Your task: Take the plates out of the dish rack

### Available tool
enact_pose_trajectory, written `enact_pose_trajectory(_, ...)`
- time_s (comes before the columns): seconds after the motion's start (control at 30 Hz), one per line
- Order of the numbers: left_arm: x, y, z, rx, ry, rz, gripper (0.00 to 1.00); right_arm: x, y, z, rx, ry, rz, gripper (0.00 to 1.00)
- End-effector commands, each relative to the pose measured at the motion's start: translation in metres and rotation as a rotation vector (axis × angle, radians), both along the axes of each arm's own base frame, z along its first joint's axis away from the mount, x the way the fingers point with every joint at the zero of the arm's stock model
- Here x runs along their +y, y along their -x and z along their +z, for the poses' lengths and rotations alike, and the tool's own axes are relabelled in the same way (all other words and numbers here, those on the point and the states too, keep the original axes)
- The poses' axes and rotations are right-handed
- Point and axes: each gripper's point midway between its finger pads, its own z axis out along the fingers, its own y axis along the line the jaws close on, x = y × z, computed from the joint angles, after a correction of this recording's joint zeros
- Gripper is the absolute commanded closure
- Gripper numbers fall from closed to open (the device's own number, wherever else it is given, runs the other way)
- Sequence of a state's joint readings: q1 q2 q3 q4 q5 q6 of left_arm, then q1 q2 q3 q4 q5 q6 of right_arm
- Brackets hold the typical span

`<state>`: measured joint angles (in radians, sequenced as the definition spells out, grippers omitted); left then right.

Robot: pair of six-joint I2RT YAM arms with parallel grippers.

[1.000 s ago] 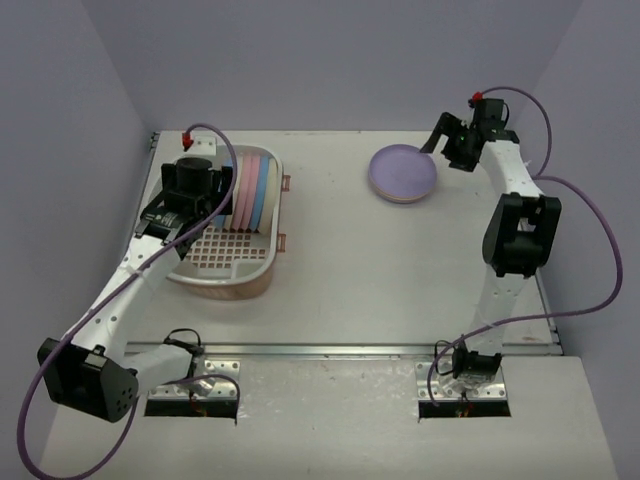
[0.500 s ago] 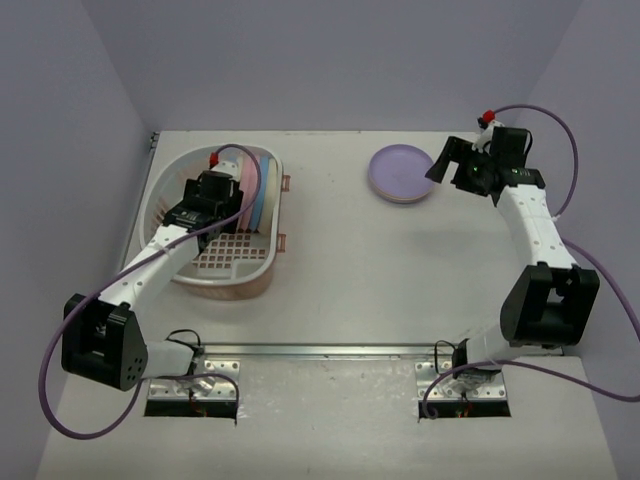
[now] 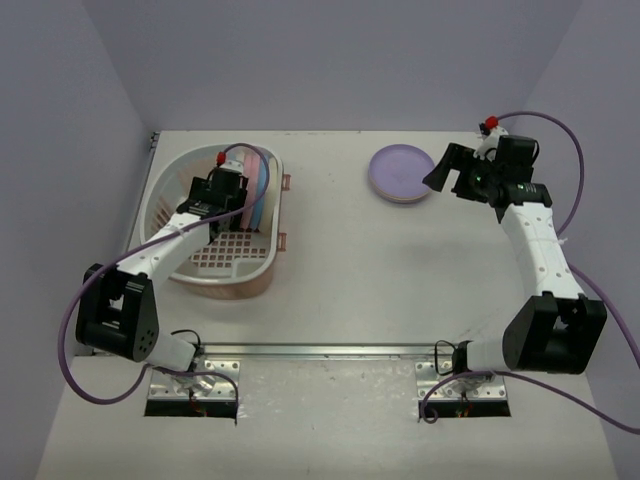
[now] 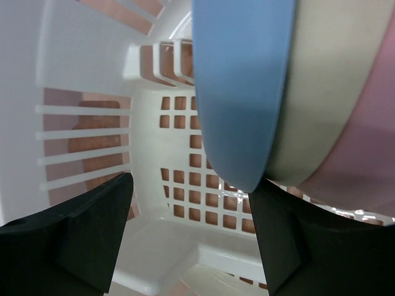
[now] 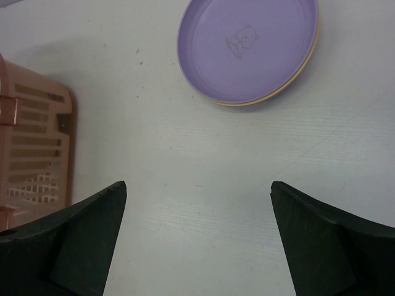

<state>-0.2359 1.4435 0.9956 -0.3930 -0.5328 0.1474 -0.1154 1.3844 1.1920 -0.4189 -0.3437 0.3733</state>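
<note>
Now the left tool (image 4: 191, 185) hangs inside the dish rack (image 4: 80, 37), jaws apart around the blue plate (image 4: 241, 92) rim. I think it must pinch just that one next, but the cream plate (image 4: 321, 92) leans right against it. Far right of the dish rack, the right tool (image 5: 197, 188) gapes wide and empty near the lavender plate (image 5: 247, 49) on the tabletop (image 5: 185, 148).

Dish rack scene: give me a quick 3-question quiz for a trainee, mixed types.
1. True or false: the right hand holds a plate.
2. Count: how many plates does the left wrist view show standing in the rack?
3. Fill in: the lavender plate lies on a ___ plate.
Key: 1 false, it is open and empty; 2 three: blue plate, cream plate, pink plate; 3 yellow plate.
</note>
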Motion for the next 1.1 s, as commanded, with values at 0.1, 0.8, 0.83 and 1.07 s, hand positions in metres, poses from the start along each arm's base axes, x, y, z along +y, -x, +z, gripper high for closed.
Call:
enact_pose_trajectory(0.1, 0.011, -0.038, 0.076, -0.321, 0.005, 0.117, 0.26, 0.010, 0.002, 0.020, -0.086, -0.018, 0.052, 0.01)
enact_pose_trajectory(0.8, 0.016, -0.064, 0.078, -0.418, -0.192, 0.153, 0.61, 0.016, 0.004, 0.009, -0.064, -0.051, 0.068, 0.01)
enact_pose_trajectory(0.83, 0.015, -0.064, 0.077, -0.414, -0.202, 0.152, 0.63, 0.016, 0.004, 0.009, -0.066, -0.051, 0.068, 0.01)
enact_pose_trajectory(1.07, 0.005, -0.058, 0.096, -0.433, -0.282, 0.156, 0.79, 0.017, 0.006, 0.009, -0.067, -0.049, 0.075, 0.01)
